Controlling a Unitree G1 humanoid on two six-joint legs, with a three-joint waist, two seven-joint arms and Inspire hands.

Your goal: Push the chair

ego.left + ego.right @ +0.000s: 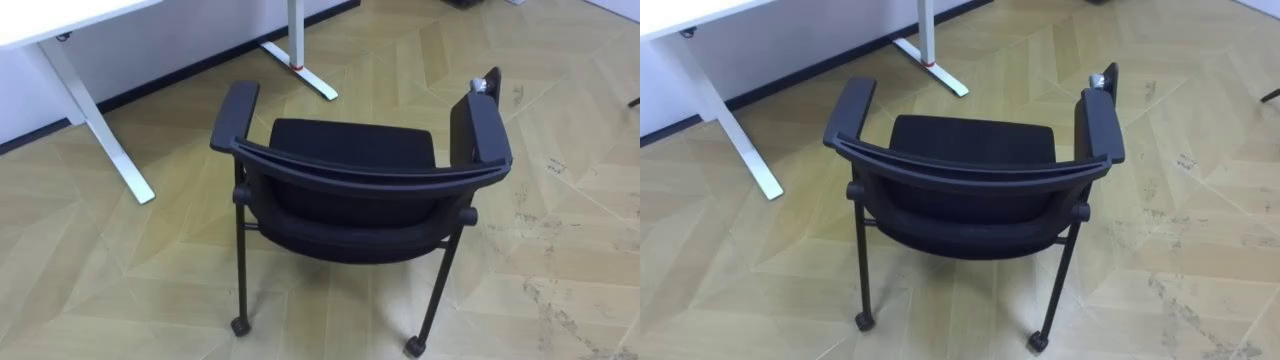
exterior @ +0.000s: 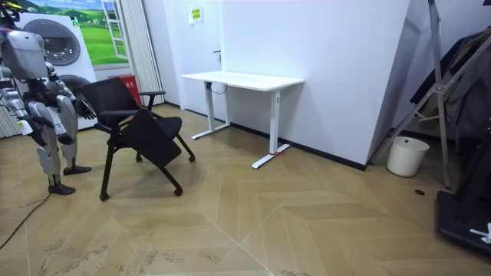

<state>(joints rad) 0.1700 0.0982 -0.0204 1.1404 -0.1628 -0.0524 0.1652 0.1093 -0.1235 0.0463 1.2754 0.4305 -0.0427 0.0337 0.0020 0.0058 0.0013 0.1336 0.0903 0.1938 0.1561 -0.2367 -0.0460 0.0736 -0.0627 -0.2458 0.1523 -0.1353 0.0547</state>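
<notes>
I count one black chair (image 1: 355, 150) on the wood floor (image 1: 580, 250), with two padded armrests (image 1: 234, 115) and two small casters (image 1: 240, 325) showing under its near legs. There is one white desk (image 2: 242, 80) by the wall (image 2: 337, 61), standing on two white legs (image 2: 274, 115), each with one long foot (image 2: 270, 159). One white bucket (image 2: 406, 156) sits further along, and one small yellow sign (image 2: 196, 13) hangs on that wall.

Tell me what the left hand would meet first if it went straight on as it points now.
Most likely the chair, at the top of its backrest: in the room view the left hand reaches forward right behind it. Whether they touch I cannot tell.
</notes>
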